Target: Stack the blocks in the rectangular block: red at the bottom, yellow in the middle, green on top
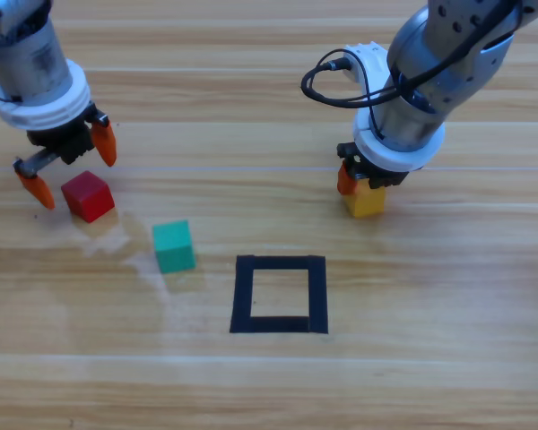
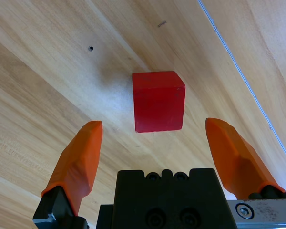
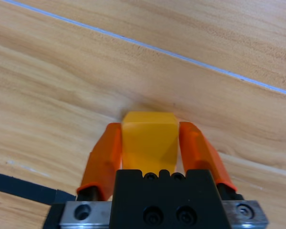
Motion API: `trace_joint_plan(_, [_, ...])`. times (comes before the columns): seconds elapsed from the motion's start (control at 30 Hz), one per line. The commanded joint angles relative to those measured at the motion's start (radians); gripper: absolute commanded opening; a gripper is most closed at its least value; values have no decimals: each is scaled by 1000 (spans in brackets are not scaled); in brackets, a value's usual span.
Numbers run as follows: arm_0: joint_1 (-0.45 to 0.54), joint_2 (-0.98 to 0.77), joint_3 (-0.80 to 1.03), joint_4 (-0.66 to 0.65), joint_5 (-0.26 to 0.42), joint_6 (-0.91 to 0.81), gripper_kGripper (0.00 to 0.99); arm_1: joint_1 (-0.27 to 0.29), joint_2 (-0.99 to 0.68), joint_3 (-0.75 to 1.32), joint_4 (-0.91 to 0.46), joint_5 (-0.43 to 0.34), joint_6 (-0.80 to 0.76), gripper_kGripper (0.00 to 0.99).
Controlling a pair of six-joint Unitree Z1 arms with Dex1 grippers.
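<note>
The red cube (image 1: 88,195) (image 2: 158,100) lies on the wood at the left. Just behind it hovers my left gripper (image 1: 72,167) (image 2: 152,138), open, its jaws spread wider than the cube and not touching it. The yellow cube (image 1: 365,199) (image 3: 149,141) sits at the right, and my right gripper (image 1: 357,184) (image 3: 150,143) is shut on it, one jaw against each side. The green cube (image 1: 173,245) stands free between the red cube and the rectangular block (image 1: 279,295), a black tape outline with bare wood inside.
A black cable (image 1: 341,85) loops off the right arm's wrist above the table. A corner of the black tape (image 3: 24,191) shows at the lower left of the right wrist view.
</note>
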Motion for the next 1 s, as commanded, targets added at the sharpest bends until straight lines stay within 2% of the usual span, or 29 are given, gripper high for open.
trace_joint_plan(0.03, [-10,73,-17,6,9,-29,923,-49,87,-10,9,36,-10,279])
trace_joint_plan(0.07, [-11,78,-20,6,9,-30,923,-49,89,-10,9,36,-12,239])
trace_joint_plan(0.17, [-11,90,-28,6,9,-29,923,-50,91,-8,11,37,-12,224])
trace_joint_plan(0.23, [-11,101,-32,6,9,-27,923,-50,83,-8,24,37,-12,135])
trace_joint_plan(0.33, [-11,116,-40,6,6,-21,922,-50,22,26,26,28,-12,69])
trace_joint_plan(0.53, [-10,158,-63,4,3,7,902,-29,-270,164,66,-4,25,63])
trace_joint_plan(0.7, [-10,173,-71,4,3,24,828,0,-506,276,115,-13,99,64])
trace_joint_plan(0.8, [-8,179,-74,4,3,30,792,20,-581,317,121,-7,123,64])
trace_joint_plan(0.93, [-2,177,-72,4,5,39,746,43,-592,329,133,-7,140,64])
trace_joint_plan(0.97, [0,176,-71,6,8,44,726,46,-589,332,136,-10,148,64])
trace_joint_plan(1.0, [4,173,-69,7,9,50,661,51,-584,332,146,-27,163,64])
